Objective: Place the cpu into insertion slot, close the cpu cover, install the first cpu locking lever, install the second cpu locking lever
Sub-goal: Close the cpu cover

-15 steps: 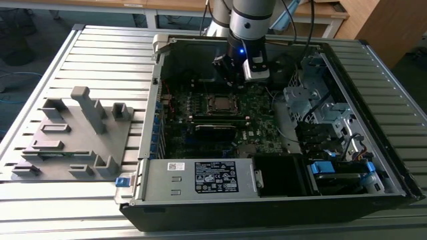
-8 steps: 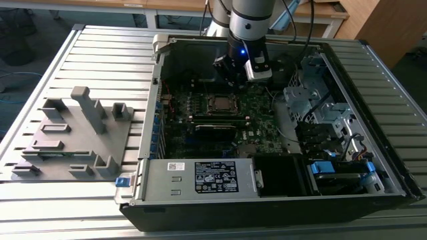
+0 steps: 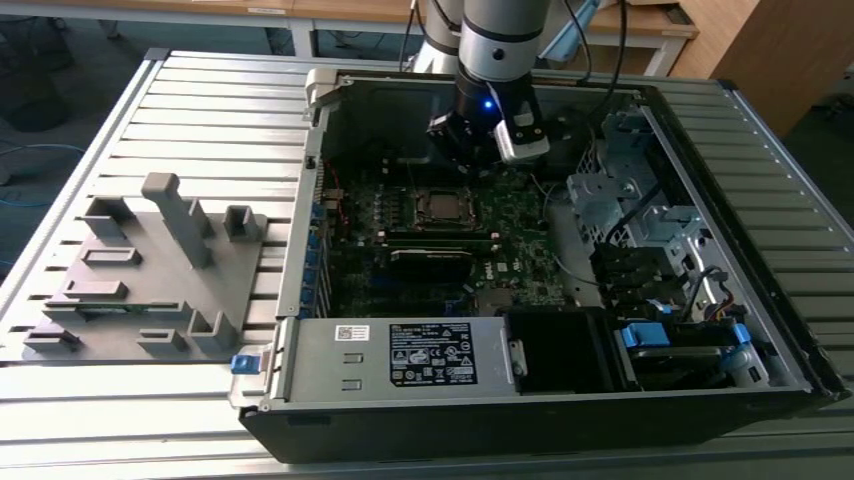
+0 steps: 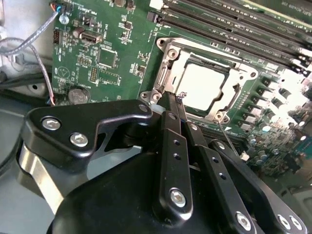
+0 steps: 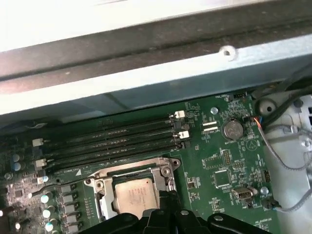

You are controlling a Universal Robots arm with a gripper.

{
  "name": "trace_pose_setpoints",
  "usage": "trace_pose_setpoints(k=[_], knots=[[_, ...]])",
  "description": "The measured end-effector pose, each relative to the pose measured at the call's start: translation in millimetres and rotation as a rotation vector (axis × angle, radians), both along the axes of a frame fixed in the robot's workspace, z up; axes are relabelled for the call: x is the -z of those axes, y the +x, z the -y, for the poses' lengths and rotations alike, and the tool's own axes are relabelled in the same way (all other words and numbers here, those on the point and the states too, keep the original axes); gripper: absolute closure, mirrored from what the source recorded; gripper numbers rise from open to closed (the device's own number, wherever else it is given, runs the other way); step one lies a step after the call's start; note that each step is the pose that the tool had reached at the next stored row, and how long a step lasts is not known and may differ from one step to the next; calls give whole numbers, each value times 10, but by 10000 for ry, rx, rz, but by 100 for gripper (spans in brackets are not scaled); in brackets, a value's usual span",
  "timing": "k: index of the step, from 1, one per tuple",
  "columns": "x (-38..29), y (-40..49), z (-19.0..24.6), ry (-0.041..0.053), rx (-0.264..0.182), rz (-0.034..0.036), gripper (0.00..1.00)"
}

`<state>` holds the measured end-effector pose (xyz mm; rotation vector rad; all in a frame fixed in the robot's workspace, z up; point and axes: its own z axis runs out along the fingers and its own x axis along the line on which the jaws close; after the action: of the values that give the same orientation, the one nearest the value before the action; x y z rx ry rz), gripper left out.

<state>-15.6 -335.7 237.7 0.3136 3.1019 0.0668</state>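
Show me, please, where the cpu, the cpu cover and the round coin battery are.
cpu (image 4: 204,87): second wrist view, middle of its silver top.
cpu cover (image 4: 195,52): second wrist view, on one bar of its frame.
coin battery (image 5: 232,129): first wrist view, centre of its round face.

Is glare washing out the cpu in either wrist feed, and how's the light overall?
Second wrist view: glare bleaches the cpu top white. First wrist view: the cpu reads dull grey, no glare, but the strip beyond the case wall is blown out. Exterior view: the case interior is dim, with a blue light glowing above the end effector.
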Motion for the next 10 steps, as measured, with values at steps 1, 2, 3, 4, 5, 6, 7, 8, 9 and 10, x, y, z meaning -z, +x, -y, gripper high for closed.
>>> trace_pose_setpoints(k=[1,2,3,4,5,6,7,8,9,10], knots=[[2,0,0,0,-142,0,90],[3,0,0,1,-296,0,90],[5,1,0,1,-461,0,90],[7,1,0,2,-621,1,90],[11,1,-1,3,-772,1,90],[13,1,0,1,-915,0,90],[14,1,0,0,-1036,0,90],[15,1,0,-3,-1134,0,90],[16,1,-1,-12,-1199,-1,90],[17,1,-1,-26,-1228,-1,90]])
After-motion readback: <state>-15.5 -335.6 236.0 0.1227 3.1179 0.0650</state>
